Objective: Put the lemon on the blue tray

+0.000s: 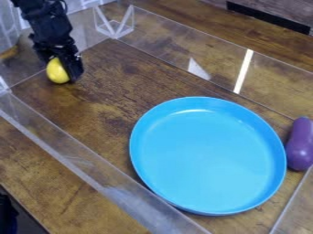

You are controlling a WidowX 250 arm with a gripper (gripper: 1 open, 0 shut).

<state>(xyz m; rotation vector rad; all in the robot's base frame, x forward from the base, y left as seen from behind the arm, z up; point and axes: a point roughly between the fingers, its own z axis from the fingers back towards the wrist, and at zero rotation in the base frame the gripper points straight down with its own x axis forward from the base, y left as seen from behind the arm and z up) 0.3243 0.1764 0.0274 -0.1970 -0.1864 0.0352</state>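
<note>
The small yellow lemon (55,72) rests on the wooden table at the far left. My black gripper (61,65) comes down on it from above, with one finger on each side of the fruit, pressed against it. The right part of the lemon is hidden by the fingers. The large round blue tray (208,157) lies at the lower right, well away from the gripper, with nothing on it.
A dark purple eggplant-like object (301,143) lies just past the tray's right rim. Low clear plastic walls (73,160) border the wooden table (134,82) along the front left and the back.
</note>
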